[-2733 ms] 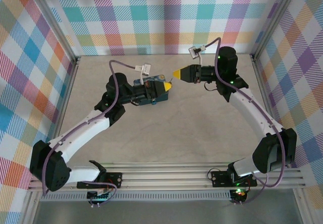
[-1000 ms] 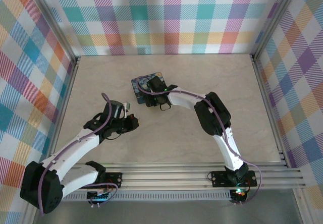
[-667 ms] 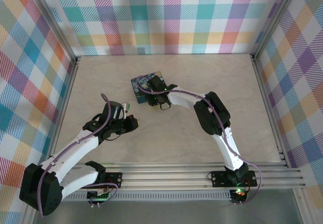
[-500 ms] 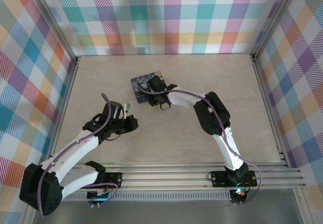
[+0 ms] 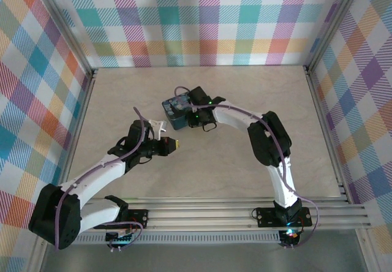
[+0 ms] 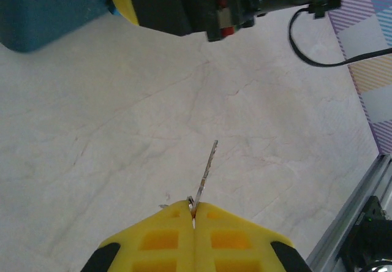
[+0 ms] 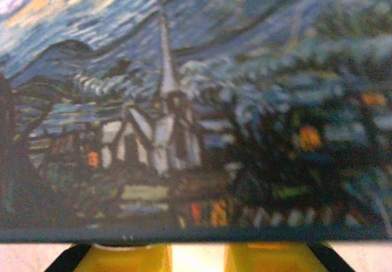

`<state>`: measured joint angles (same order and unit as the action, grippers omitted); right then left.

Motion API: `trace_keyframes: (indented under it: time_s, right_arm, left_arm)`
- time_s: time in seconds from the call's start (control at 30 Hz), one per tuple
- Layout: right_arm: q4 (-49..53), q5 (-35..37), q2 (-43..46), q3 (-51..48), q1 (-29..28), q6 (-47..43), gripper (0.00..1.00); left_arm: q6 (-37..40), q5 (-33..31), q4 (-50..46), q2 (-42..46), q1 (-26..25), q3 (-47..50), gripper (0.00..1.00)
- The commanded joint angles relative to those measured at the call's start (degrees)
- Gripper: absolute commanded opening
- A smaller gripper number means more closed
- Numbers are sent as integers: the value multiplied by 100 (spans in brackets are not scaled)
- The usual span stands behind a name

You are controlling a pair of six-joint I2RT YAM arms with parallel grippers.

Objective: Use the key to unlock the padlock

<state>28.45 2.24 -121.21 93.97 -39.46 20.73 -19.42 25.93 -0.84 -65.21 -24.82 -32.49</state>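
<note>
Lying beyond the key (image 6: 205, 177) are a painted box (image 6: 43, 8) and right pincer (image 7: 196, 255).

On my table (image 5: 257, 94), a pale beige top veined like marble, a square dark-blue box (image 5: 177, 109) sits near the middle, turned at a slant. Close up, its lid (image 7: 184, 100) carries a blurred painting print: swirling night sky, a thin church steeple, small houses with orange-lit windows. One teal corner of the box (image 6: 43, 8) rests flat on the surface. Pastel checked walls (image 5: 202, 21) stand around me on three sides, and aluminium rails (image 5: 208, 214) run along the near edge.
</note>
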Motion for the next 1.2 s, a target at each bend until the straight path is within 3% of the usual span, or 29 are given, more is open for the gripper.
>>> trace_keyframes:
  time_s: [0.0,0.47,0.57,0.73,1.17]
  right_arm:
    - [377,-429,502,-185,171,558,0]
    - [1068,-993,1318,-670,465,1934,0]
    - [1237,-1296,1317,-483,532,1935,0]
    - [1604,-1637,1253,-126,637,1757,0]
    - [1973,-2381,1060,244,756,1759,0]
  left_arm:
    - [343,193,432,-260,92,-94,0]
    - [-6,178,2611,-1484,-472,138,0]
    - [-199,126,2726,-1888,-550,-43,0]
    - [-571,-18,3714,-2313,-644,50,0]
    - [-809,-91,4449,-2781,-761,-135,0]
